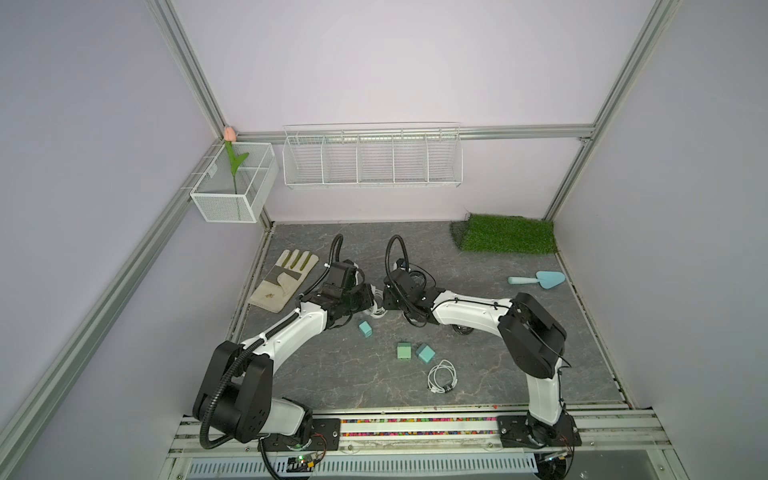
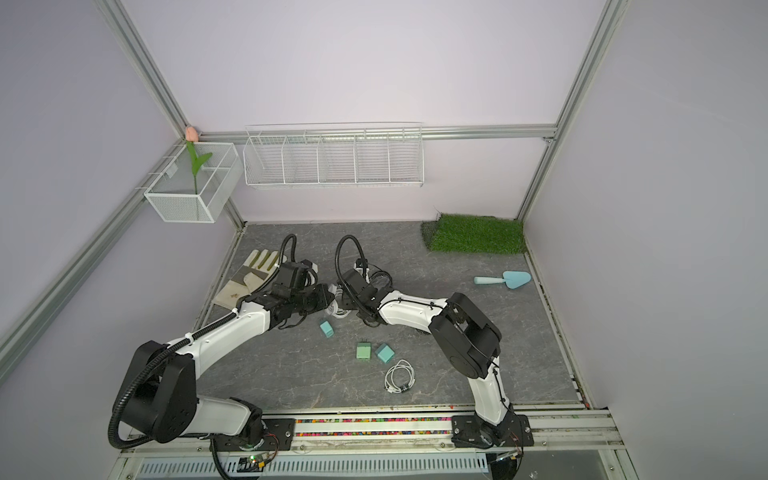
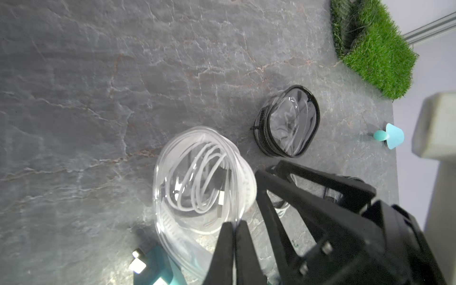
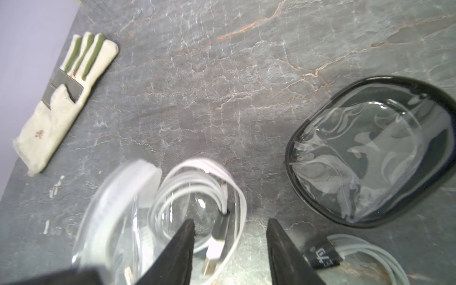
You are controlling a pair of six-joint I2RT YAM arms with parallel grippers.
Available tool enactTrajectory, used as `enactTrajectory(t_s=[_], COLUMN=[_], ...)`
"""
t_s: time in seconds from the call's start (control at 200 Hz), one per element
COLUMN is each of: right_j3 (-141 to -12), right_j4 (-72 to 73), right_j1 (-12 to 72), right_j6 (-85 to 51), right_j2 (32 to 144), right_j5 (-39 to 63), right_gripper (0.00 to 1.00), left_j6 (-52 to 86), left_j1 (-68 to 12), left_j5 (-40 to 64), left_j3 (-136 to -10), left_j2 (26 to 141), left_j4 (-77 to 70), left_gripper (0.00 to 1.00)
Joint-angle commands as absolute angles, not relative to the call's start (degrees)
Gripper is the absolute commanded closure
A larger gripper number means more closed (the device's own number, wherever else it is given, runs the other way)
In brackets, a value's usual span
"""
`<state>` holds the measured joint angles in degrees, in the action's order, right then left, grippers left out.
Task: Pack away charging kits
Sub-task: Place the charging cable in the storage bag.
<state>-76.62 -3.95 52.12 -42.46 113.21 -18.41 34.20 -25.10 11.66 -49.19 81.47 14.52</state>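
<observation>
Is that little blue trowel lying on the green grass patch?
No, the trowel lies on the grey tabletop, clear of the grass patch.

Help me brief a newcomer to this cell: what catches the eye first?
Mid-table, the left gripper pinches a clear pouch with a white cable inside, the right gripper open beside it. Next, the green turf patch in the far right corner and the pink tulip in the mesh basket on the left wall.
</observation>
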Motion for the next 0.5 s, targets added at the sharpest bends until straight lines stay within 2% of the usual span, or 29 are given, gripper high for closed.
enactTrajectory(t_s=[0.0,0.31,0.495], right_j3=[-74.00,-70.75,-72.34], right_j4=[-2.91,1.13,5.25], right_j1=[52.38,58.76,61.35], right_j6=[-42.21,-39.81,-38.30], right_j2=[109.73,107.64,111.73], right_j5=[-19.82,-19.17,-13.71], right_gripper=[0.45,0.26,0.25], left_j6=[32.63,31.98,32.16], left_j1=[-23.39,-20.29,-19.89], left_j5=[9.38,9.94,9.05], left_j3=[-52.42,-53.38,-52.57], left_j2=[83.58,85.88,84.62], left_j4=[16.01,16.69,17.04], left_gripper=[1.00,1.00,1.00])
